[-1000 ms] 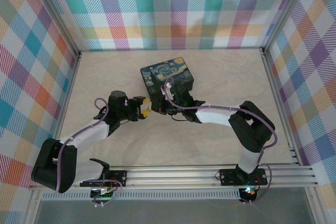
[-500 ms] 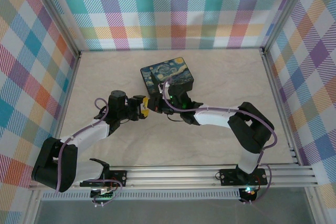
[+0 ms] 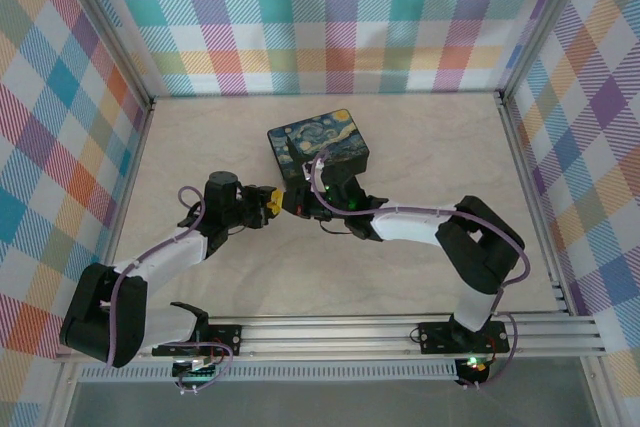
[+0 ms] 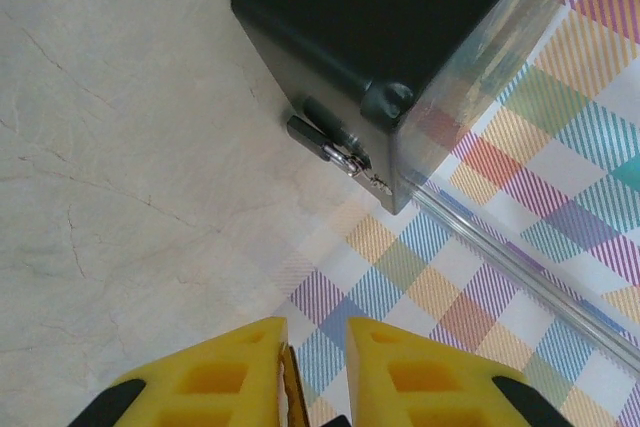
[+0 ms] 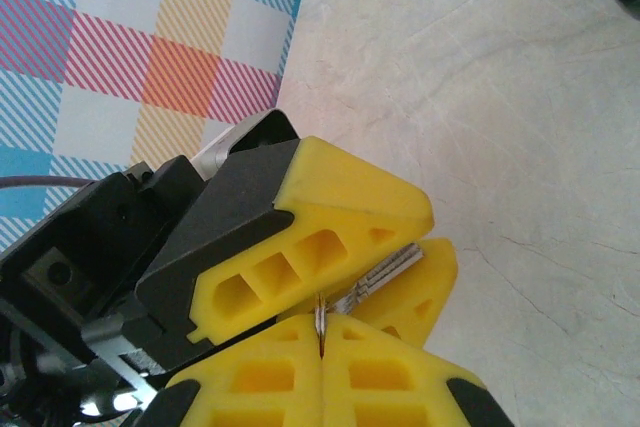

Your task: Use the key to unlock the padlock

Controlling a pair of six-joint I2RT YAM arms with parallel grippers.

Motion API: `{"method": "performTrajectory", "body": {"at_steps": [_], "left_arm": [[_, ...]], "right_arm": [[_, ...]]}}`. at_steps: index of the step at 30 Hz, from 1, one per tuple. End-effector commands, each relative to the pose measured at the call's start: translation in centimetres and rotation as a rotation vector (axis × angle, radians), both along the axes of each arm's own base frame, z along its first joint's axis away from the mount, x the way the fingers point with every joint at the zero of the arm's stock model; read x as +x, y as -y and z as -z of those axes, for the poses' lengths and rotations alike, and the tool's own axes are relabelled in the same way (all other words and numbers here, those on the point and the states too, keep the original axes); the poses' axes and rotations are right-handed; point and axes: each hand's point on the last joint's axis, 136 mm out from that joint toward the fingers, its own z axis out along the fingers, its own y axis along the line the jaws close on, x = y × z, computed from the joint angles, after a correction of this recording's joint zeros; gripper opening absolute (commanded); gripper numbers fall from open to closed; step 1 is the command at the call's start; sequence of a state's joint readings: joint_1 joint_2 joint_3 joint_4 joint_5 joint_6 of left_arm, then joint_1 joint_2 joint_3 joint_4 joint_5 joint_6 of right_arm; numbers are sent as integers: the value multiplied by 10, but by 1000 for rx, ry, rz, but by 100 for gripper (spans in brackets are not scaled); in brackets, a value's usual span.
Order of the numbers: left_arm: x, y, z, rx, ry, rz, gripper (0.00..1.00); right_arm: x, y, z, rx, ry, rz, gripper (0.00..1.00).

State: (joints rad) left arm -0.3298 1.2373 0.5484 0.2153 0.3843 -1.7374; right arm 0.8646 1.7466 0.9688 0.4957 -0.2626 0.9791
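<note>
Looking down from above, I see the pale bench (image 3: 440,157) carrying a starry-night painted tin (image 3: 318,150) towards the back. Just in front of the tin's near-left corner my two claws meet tip to tip, the left claw (image 3: 268,204) and the right claw (image 3: 291,203). The right claw's fingers are pressed together on the key (image 5: 385,272), whose toothed blade reaches in between the left claw's fingers. Those are nearly closed, pinching a thin brass edge, probably the key (image 4: 290,387), near the tin.
</note>
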Motion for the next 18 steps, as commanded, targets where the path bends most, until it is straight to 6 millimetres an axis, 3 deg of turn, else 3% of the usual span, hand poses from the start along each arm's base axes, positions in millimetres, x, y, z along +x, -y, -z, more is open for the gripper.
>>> {"method": "performTrajectory", "body": {"at_steps": [1,9,15,18], "left_arm": [[1,-7,-9,11,27,-11,18],[2,-6,-13,2,45,1,3],[0,-12,-11,44,48,6,0],[3,-12,-22,145,120,71,0]], "right_arm": [[-3,3,-23,32,69,0,2],[-3,2,-18,31,57,-5,2],[-4,7,-16,6,65,4,3],[-6,9,-11,-22,68,-10,13]]}}
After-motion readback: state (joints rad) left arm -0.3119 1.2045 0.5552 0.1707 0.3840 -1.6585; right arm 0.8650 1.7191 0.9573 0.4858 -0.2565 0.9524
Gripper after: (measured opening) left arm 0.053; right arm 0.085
